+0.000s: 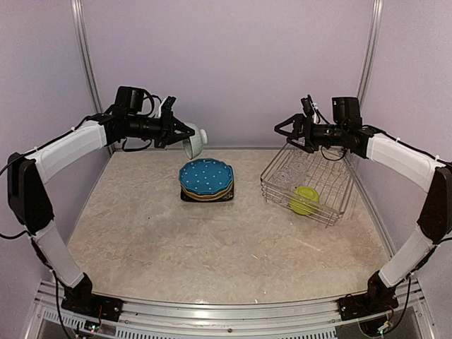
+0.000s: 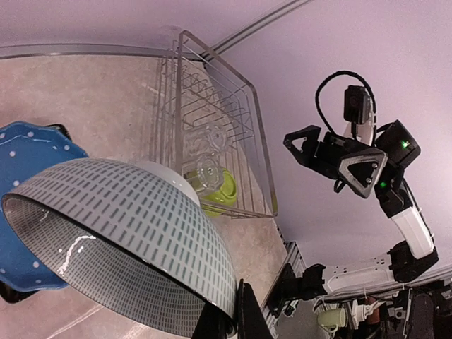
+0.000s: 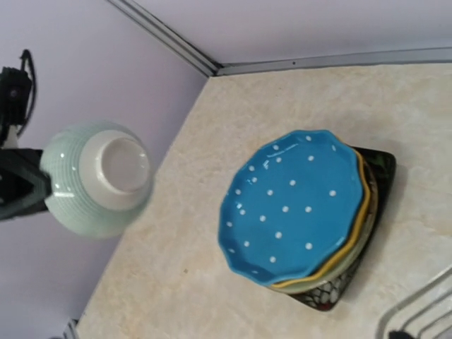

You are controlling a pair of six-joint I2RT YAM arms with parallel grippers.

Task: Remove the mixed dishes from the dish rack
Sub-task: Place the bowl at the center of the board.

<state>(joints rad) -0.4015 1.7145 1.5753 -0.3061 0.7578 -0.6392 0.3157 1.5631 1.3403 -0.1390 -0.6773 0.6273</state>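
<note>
Beige speckled counter (image 1: 212, 247), enclosed by lilac walls (image 1: 233, 63). Left hand (image 1: 185, 133) is clamped on the pale grey-green ribbed bowl (image 1: 196, 140), held above the counter. Right hand (image 1: 286, 132), fingers apart, hovers over the silver wire-mesh dish rack (image 1: 337, 205), which contains a lime-green bowl (image 1: 304, 200) and 2 clear glasses (image 2: 210, 169).

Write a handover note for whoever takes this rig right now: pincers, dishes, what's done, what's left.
Left pincer: shut on the rim of the pale grey-green bowl, held in the air beyond the plates, not yet set down.
Right pincer: open, empty, above the far edge of the dish rack.
Done: blue dotted plate tops a stack on the table, with the yellow plate and black square plate beneath.
Left: lime-green bowl and two clear glasses remain in the rack. Probably place the held bowl first.
</note>
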